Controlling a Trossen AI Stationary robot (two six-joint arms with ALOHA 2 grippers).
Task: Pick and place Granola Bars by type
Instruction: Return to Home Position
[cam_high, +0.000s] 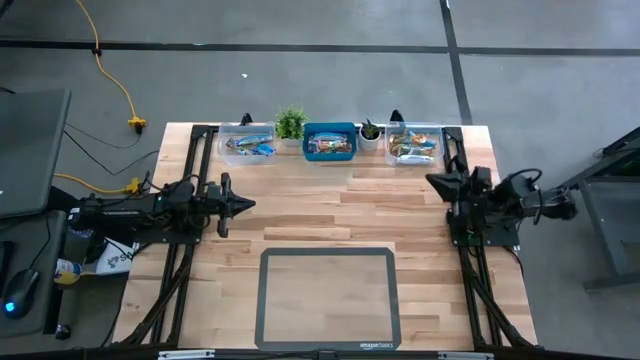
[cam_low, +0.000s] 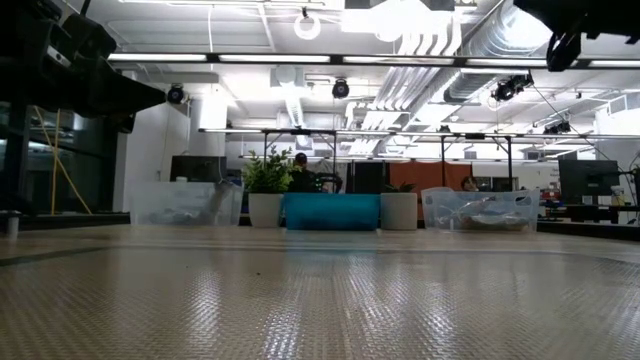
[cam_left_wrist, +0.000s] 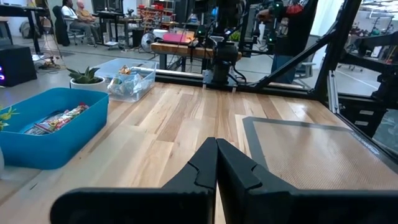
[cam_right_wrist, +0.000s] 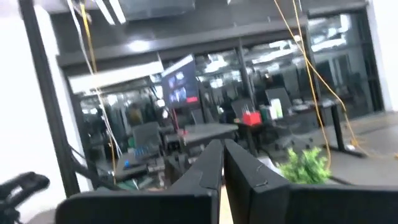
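**Task items.** The granola bars (cam_high: 330, 147) that show all lie in three containers along the far edge of the worktop (cam_high: 330, 215). These are the left clear bin (cam_high: 223, 145), the blue bin (cam_high: 306, 142) and the right clear bin (cam_high: 440, 140), with a small potted plant (cam_high: 291, 124) in each gap between them. The left bin's wrappers read bluish and the blue bin's red and mixed. The right bin's cannot be sorted by colour from here. No bar shows on the open boards or on the grey mat (cam_high: 328, 297).

**Handling, as judged.** The bars look light and slim in slick foil, with contents likely brittle. Any further pick is best taken across the narrow width at mid-length, with modest pressure. The wrapper may slip or crumple.

**Left hand** (cam_high: 240, 205). It is at the left side of the worktop, pointing toward the centre. The fingers (cam_left_wrist: 202, 171) are pressed together with nothing between them, and it is well apart from the bins.

**Right hand** (cam_high: 435, 180). It is at the right side. The fingers are likewise pressed together and empty, and its wrist view looks out into the room.

**Finding.** Sorting appears complete.
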